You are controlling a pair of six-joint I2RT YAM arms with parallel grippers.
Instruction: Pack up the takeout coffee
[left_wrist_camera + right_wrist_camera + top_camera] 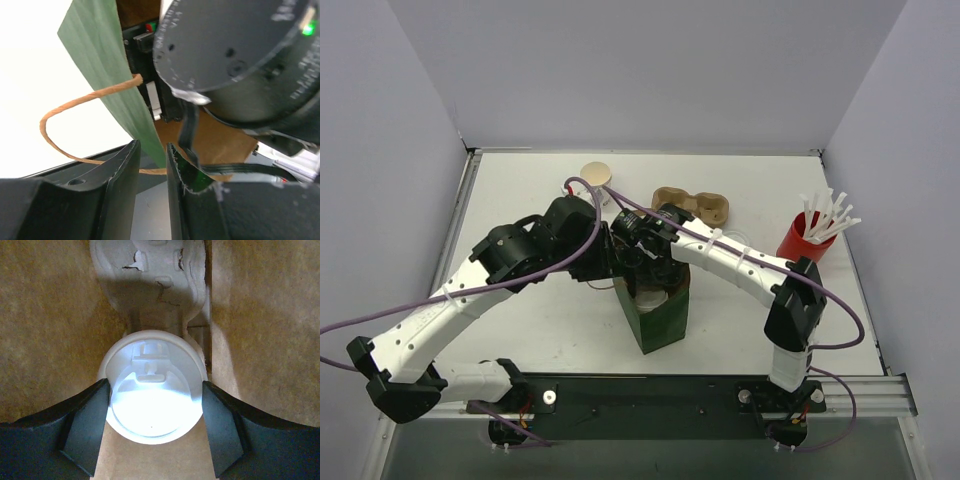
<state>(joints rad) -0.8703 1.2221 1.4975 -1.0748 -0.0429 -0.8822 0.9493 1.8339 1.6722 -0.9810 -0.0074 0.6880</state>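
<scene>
Inside the bag (660,325), right pincer (155,395) clasps the coffee (150,412); left pincer (152,147) nears its wall.

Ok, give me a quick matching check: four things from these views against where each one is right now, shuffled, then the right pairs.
Things:
1. takeout coffee
2. paper bag, one wall
3. cup carrier
4. red cup of straws

Places:
A. near the right edge of the table
B. just beyond the left fingertips
C. inside the bag, between the right fingers
D. on the table, beyond the bag's far side

Pairs: 1-C, 2-B, 3-D, 4-A
</scene>
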